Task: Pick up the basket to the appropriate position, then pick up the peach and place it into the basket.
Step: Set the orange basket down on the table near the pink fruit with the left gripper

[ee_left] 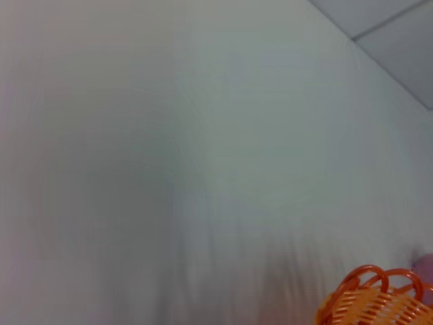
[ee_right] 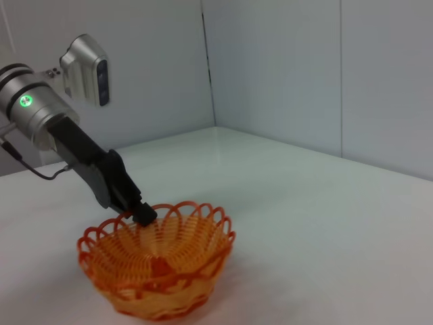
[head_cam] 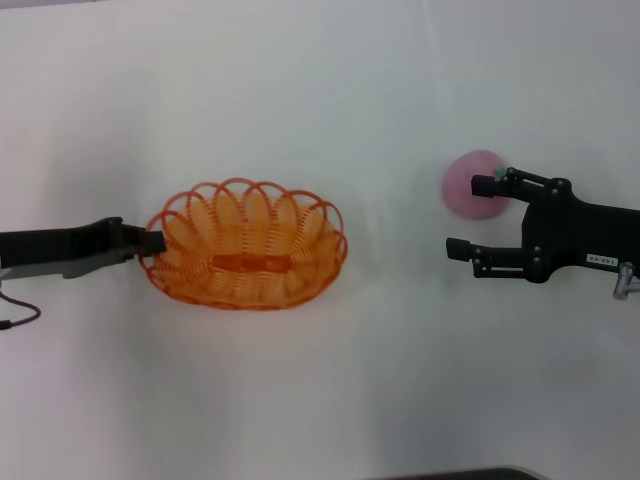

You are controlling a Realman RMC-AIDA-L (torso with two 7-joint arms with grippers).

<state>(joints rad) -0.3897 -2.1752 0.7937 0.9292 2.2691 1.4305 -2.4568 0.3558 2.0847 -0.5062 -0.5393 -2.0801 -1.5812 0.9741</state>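
The left gripper (head_cam: 152,243) pinches the left rim of the basket (head_cam: 246,245), which sits on the white table (head_cam: 330,390). The right gripper (head_cam: 470,215) is spread wide open and empty, one finger touching the peach (head_cam: 470,185), which lies well right of the basket.

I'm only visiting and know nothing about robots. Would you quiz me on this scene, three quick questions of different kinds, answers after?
1. True or false: the peach already lies in the basket.
2. Which gripper is at the basket's rim: A left, B right?
3. Fill in: the right gripper has its fingers ____ beside the peach.

Key:
1. False; it sits on the table, apart from the basket.
2. A; the left gripper meets the rim.
3. Open.
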